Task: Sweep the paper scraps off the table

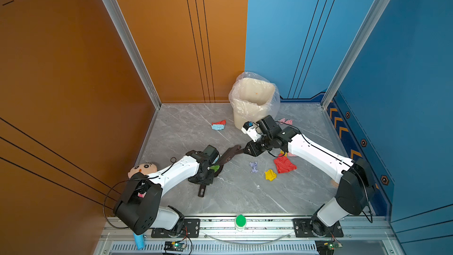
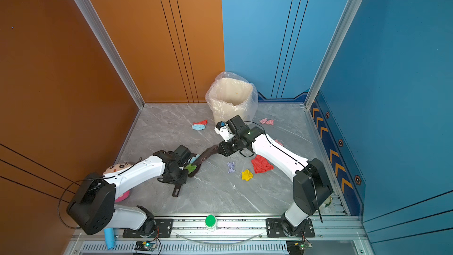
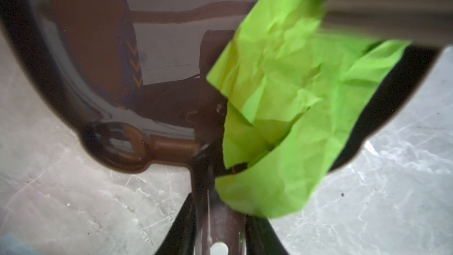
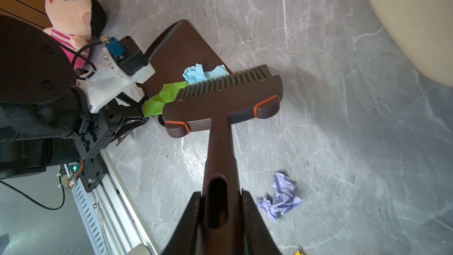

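Ahead of my right gripper (image 4: 220, 207), clamped on the brush (image 4: 221, 99) handle, green scrap (image 4: 161, 96) and blue scrap (image 4: 198, 73) meet the bristles on the dustpan (image 4: 179, 50); my left gripper (image 3: 218, 226) clasps the dustpan's handle; lilac scrap (image 4: 280, 198) lies beside my right fingers on the table (image 4: 318, 118).

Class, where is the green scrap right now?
In the right wrist view, the green scrap lies in the brown dustpan, beside a light blue scrap, against the brush bristles.
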Controlling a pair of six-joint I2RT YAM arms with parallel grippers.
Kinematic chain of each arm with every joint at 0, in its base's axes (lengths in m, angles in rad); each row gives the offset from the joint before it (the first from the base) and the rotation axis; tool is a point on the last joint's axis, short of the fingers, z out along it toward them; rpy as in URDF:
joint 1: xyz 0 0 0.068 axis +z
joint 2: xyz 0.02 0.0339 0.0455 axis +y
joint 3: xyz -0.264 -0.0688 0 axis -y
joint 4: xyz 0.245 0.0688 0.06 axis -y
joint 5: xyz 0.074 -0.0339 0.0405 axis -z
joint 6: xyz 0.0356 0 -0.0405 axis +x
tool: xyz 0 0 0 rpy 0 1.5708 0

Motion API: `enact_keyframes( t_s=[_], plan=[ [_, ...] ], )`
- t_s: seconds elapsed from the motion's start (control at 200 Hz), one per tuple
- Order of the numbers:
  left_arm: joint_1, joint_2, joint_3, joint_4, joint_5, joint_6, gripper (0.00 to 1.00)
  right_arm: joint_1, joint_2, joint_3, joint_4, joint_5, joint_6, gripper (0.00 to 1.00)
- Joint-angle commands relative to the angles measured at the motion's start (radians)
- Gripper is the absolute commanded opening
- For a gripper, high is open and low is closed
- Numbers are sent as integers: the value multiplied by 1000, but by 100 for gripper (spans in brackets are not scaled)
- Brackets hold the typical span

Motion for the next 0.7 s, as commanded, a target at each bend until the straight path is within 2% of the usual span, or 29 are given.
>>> enact_keyframes(
  t_s=[0.0,0.195,0.42,0.551,0.696],
  plan=[
    [9,-38,2,6,-25,19,0,-27,-50,-14,3,-40,10,0],
    [8,-48,-8,23,-20,20,0,-62,-65,-22,21,-86,14,0],
    [4,-15,-2,36,-7,28,0,-32,-17,-6,39,-140,23,0],
    [2,3,4,52,8,33,0,-19,-14,4,29,-138,17,0],
    [-2,15,7,58,17,40,0,-27,-44,-5,37,-73,25,0]
  ],
)
